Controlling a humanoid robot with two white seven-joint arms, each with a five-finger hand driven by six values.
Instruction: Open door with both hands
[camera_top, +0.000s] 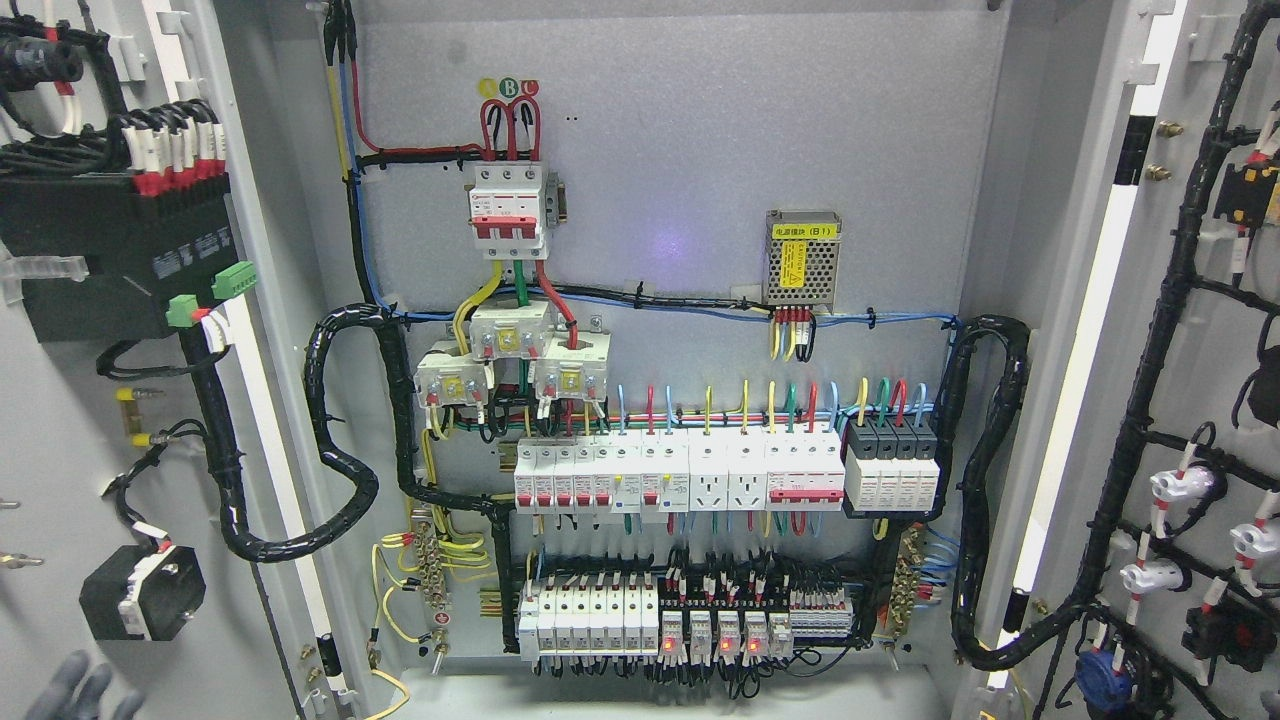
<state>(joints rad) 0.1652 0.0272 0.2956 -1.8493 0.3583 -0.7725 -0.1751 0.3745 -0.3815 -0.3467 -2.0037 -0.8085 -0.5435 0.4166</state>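
Doors: left door (60, 420) at 9 o'clock, right door (1200, 400) at 3 o'clock, both swung wide | task looks done | left hand (85, 690) at 7 o'clock, fingers loose, empty | right hand unseen

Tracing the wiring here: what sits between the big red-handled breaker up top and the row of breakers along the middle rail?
In the head view, three white blocks with yellow labels sit between the main breaker and the breaker row, linked by yellow, green and red wires.

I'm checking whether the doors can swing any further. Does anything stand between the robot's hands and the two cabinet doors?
Nothing visible does. Both doors already stand wide open: the left door and the right door flank the exposed wiring panel. Only the left hand shows, by the left door's lower edge; contact is unclear.
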